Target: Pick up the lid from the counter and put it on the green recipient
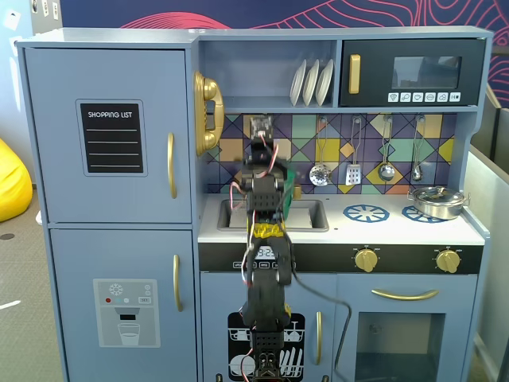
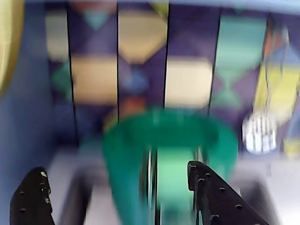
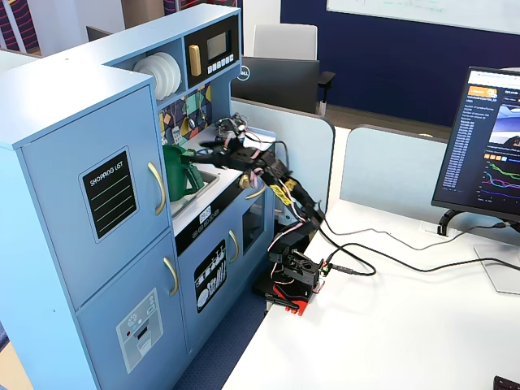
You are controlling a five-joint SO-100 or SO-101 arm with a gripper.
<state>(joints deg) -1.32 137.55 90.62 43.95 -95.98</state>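
Fixed view from the front: a blue toy kitchen [image 1: 119, 159] fills the frame, with a fridge door at left, a microwave [image 1: 413, 73] at the top right corner and a white counter [image 1: 398, 231] across the middle. The robot arm [image 1: 265, 270] rises in front of the sink [image 1: 306, 215] and hides the middle of it. A sliver of the green recipient [image 1: 288, 181] shows at the arm's right side, over the sink. A shiny steel pot [image 1: 436, 202] sits at the counter's right edge on one blue burner ring; a second blue burner ring [image 1: 366, 213] lies bare to its left. The lid cannot be made out here.

Wrist view: strongly blurred. The green recipient [image 2: 173, 140] stands in the centre of the frame, its round rim open toward the camera, before the patterned backsplash [image 2: 140, 70]. The gripper [image 2: 117, 187] enters from the bottom edge, its two dark fingers [image 2: 211, 192] spread wide apart, one at either side of the vessel's lower part; contact cannot be judged.

Fixed view from the side: the green recipient [image 3: 180, 171] stands at the sink near the counter's left end, tall and upright. The gripper [image 3: 208, 149] reaches over the counter's front edge, close beside the vessel. The arm's base sits on a white table [image 3: 406, 325], with a monitor [image 3: 483, 146] at the right edge.
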